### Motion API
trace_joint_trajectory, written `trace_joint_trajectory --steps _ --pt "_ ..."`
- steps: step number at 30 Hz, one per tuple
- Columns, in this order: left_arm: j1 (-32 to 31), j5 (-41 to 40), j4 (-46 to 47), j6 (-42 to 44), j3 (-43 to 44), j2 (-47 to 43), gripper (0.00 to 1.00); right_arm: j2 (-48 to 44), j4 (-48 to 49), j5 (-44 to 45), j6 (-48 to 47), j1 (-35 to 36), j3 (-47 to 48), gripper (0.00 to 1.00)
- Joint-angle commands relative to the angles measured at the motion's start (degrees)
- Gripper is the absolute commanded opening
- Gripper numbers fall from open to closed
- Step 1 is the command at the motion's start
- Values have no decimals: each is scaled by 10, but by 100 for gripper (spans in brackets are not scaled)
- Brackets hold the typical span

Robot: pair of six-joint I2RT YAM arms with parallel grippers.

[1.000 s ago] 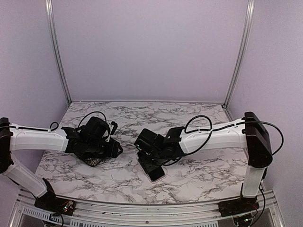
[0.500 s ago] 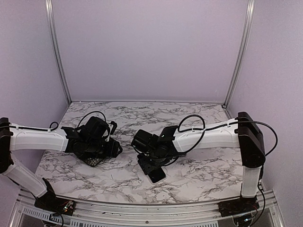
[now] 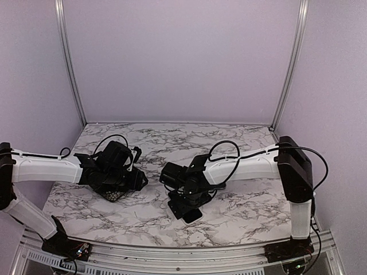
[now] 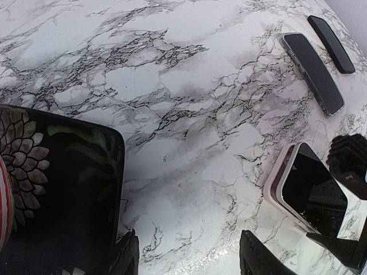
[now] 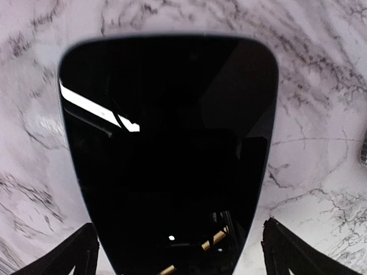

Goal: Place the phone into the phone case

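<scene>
The phone point(image 5: 166, 143), black screen up, fills the right wrist view. In the left wrist view it point(image 4: 312, 192) lies in a pale pink case point(image 4: 274, 184) whose rim shows along its left side; I cannot tell whether it is fully seated. My right gripper point(image 5: 180, 252) is open, low over the phone, with a finger on each side and a gap to both edges. It also shows in the top view point(image 3: 184, 201). My left gripper point(image 4: 189, 258) is open and empty above bare marble, to the phone's left.
A black case with a floral print point(image 4: 57, 189) lies under the left gripper's left side, also seen in the top view point(image 3: 114, 195). A dark phone point(image 4: 312, 66) and a slim black item point(image 4: 331, 35) lie at the far right of the left wrist view.
My right arm has swung left, and its gripper now sits more squarely over the phone. The left arm has not moved.
</scene>
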Motion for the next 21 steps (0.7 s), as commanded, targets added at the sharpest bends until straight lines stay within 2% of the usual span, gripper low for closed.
trace_joint_trajectory --steps 1,8,11,13,16,21 --pt "3 -4 -10 6 0 -4 59 23 -81 -11 4 -4 18 99" --pt "4 1 -10 5 -1 -1 60 30 -60 -59 -23 -15 -1 99" --pt "4 3 -11 7 2 -1 60 44 -46 -70 -41 -15 2 95" --pt "4 4 -12 8 3 -3 60 51 -44 -71 -46 -15 6 88" --pt "5 5 -14 9 3 -6 60 48 -30 -80 -50 -15 4 70" --pt "4 23 -14 4 7 11 62 36 -1 -89 -51 -14 -11 50"
